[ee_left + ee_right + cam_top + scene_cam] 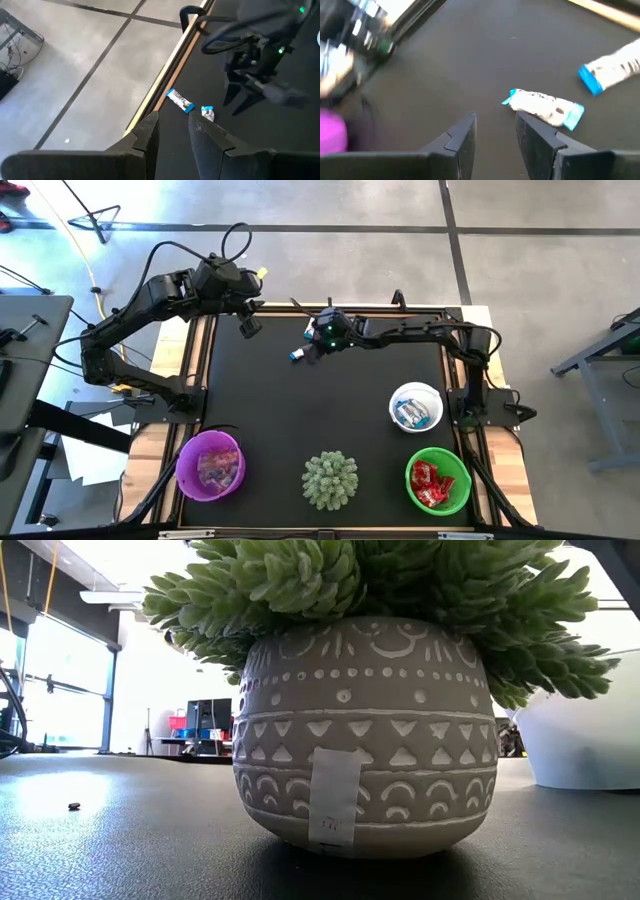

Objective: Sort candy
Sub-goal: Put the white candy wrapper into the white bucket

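From where I stand the sorting looks nearly finished, going left to right across the overhead view. At the lower left the purple bowl already holds a heap of pinkish sweets. Above it, toward the upper left of the frame, the left gripper hangs over the mat's far edge, its fingers slightly apart with nothing between them. At bottom centre sits the spiky green plant, which plays no part. Just above the middle of the frame lie the last loose pieces, two blue-and-white candies near the mat's far edge, one beside the other. The right gripper hovers right by them, claw a little apart and empty, the nearer candy lying just beyond its fingertips. Further right, the white bowl holds blue-and-white wrappers, and the green bowl at lower right holds the red ones. I judge only those two remain, both bound for the white bowl
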You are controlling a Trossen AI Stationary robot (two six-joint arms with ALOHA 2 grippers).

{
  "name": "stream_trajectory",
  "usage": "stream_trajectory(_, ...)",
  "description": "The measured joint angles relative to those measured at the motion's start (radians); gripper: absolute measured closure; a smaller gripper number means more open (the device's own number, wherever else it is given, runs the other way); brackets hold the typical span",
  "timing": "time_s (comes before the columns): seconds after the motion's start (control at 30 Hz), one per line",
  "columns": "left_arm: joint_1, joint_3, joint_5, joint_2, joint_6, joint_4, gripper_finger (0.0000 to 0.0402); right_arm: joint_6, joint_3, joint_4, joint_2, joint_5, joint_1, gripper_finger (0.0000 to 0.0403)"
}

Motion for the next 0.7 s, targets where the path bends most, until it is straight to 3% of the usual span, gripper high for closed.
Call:
stream_trajectory(0.17, 0.020, 0.000, 0.001, 0.000, 0.029, 0.000, 0.0312, -0.337, 0.000, -0.003, 0.000, -0.074, -0.033, 0.0270)
stream_trajectory(0.47, 0.085, 0.000, 0.003, 0.000, 0.030, 0.001, 0.0312, -0.411, 0.001, -0.113, 0.012, -0.118, -0.088, 0.0270)
stream_trajectory(0.7, 0.124, 0.000, 0.003, 0.000, 0.035, 0.003, 0.0312, -0.674, 0.008, -0.197, 0.014, -0.129, -0.098, 0.0270)
